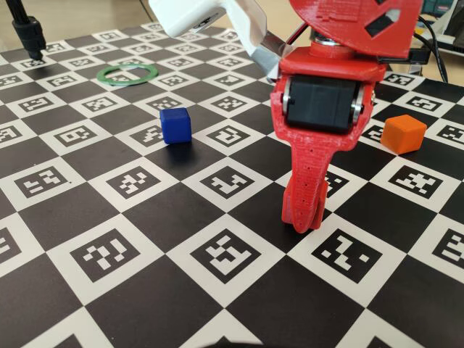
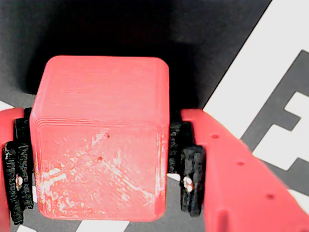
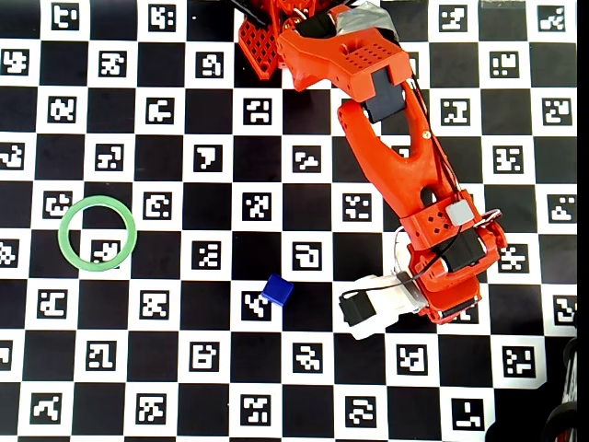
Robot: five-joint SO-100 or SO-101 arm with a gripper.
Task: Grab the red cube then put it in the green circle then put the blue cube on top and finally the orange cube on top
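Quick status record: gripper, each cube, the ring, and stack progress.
gripper: shut on red cube, down at the board
red cube: between the pads, seen in wrist view and partly behind the finger in fixed view
blue cube: loose on the board, apart from the ring
orange cube: loose, far side of the arm in fixed view
green ring: empty
stack: not started

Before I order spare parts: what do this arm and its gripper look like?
The arm is red printed plastic with black servo blocks and a white wrist camera housing trailing a thin black cable. The gripper has red fingers, one dotted with small holes, lined with black ridged pads.
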